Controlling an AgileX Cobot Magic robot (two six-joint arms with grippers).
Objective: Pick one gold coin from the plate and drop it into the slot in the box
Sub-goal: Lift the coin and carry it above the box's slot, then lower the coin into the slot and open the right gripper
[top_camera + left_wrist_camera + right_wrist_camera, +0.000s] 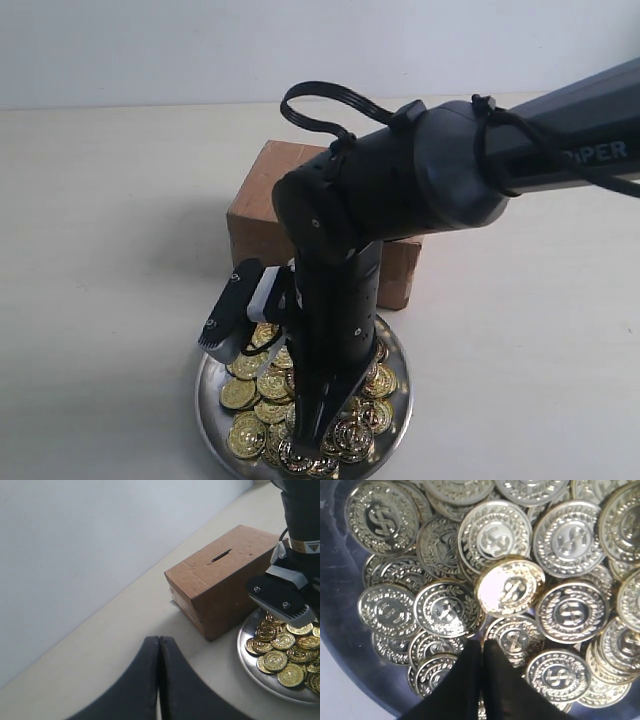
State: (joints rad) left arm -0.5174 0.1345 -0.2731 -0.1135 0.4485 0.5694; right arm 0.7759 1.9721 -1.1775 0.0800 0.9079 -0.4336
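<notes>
Barely started imo: right claw (482, 650) pressed shut, nothing in it, tips among the shiny gold coins (510, 587) on the round silver metal plate (206, 395). The brown cardboard box (220, 597) sits just beyond the claw with its narrow dark slot (221, 555), so pick and drop are both left

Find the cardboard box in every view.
Exterior view: the box sits behind the arm, just beyond the plate.
Left wrist view: box beside the plate, slot showing.
Right wrist view: not in it.
Shared landmark: the plate of gold coins.
</notes>
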